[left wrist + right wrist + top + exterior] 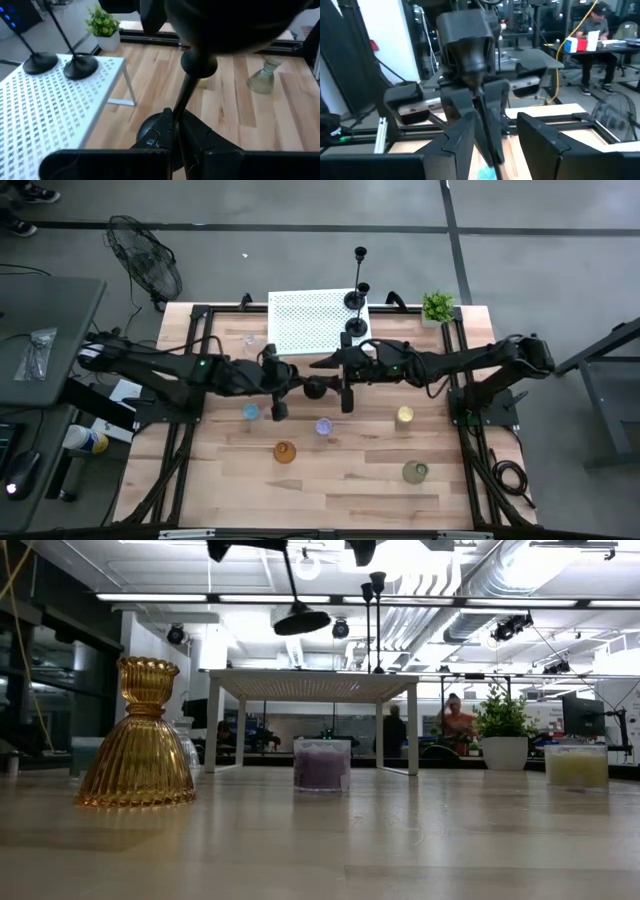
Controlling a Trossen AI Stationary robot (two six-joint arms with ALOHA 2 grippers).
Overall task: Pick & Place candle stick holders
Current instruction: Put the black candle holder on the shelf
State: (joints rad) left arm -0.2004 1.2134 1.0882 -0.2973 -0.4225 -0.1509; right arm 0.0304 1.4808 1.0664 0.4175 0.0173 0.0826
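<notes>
A slim black candlestick hangs in mid-air over the table's middle, its round base [301,620] lowest and well clear of the wood. My left gripper [297,383] is shut on its stem. My right gripper [330,375] faces it from the table's right, open, its fingers [465,137] standing on either side of the stem [487,135]. Two more black candlesticks [355,300] [355,327] stand on their bases at the far right corner of a white perforated stand [305,320]. Small coloured glass holders sit on the table: amber [285,452], purple [323,426], yellow [405,416]. My left gripper pinches the thin stem [181,107] between its two fingers, above the base [147,131] and below the cup [199,65]. The fingers come from the table's left, sloping a little downward, across the stem. The candlestick hangs near upright, slightly tilted, lifted clear. My right gripper's fingers flank the stem; whether one touches it, I cannot tell.
A blue glass [250,412] and a clear one [252,338] sit on the left, a grey-green holder [415,471] near the front right. A small potted plant [437,306] stands at the far right corner. Bare wood lies along the near edge.
</notes>
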